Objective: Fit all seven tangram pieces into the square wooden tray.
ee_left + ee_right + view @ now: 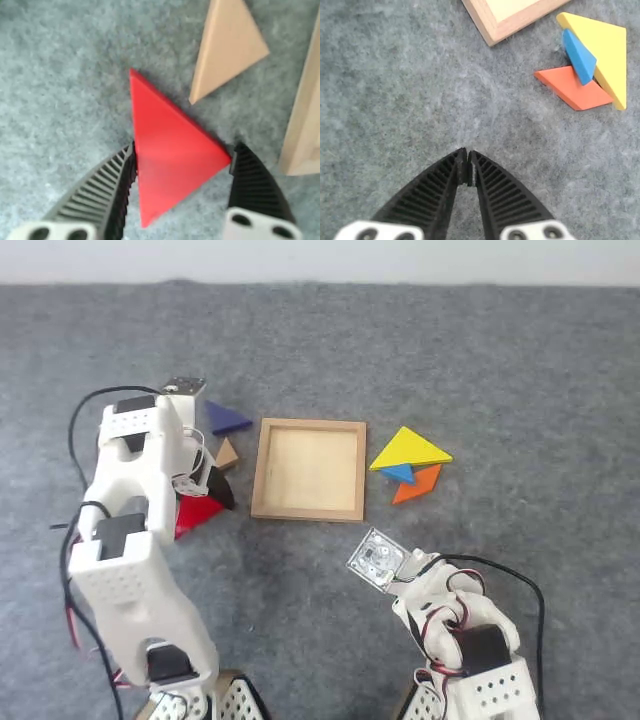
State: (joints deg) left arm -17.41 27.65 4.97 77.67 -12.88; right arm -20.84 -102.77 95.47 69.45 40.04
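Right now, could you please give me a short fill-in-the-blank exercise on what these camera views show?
1. The left claw is ____, one finger on either side of the red triangle.
2. The right claw is ____ above the grey carpet.
3. Inside the wooden tray there is ____.

Missing words: open; shut; nothing.

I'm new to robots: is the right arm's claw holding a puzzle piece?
No, the right gripper is shut with nothing in it, above the grey carpet.
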